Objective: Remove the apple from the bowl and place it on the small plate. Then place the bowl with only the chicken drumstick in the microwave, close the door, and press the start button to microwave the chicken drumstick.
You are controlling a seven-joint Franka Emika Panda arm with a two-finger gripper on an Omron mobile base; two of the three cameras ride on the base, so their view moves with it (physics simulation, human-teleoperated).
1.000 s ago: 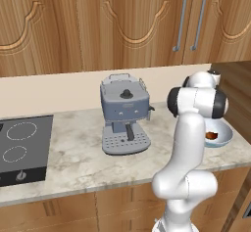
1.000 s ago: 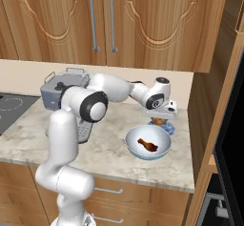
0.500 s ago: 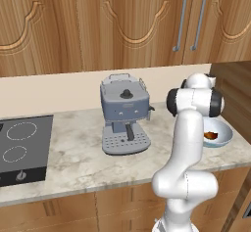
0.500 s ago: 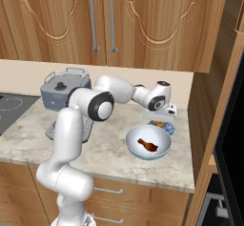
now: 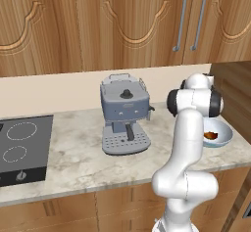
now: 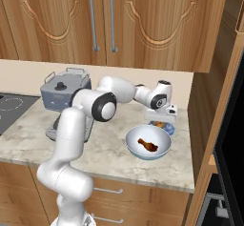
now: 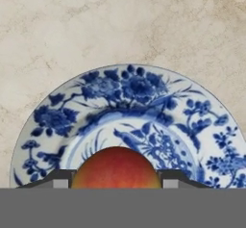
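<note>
Both fingertips [image 7: 60, 178] flank the apple [image 7: 115, 168], gripping it over the small plate [image 7: 144, 107] on the counter [image 7: 72, 25], the arm stretched low from the left, beside the bowl [image 6: 148, 142] holding the chicken drumstick [image 6: 147, 145].

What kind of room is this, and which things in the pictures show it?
It is a rendered home kitchen, most likely. A marble-look counter runs under wooden wall cabinets, with a cooktop set into it and a grey coffee machine standing on it. A bowl with a chicken drumstick fits too.
</note>
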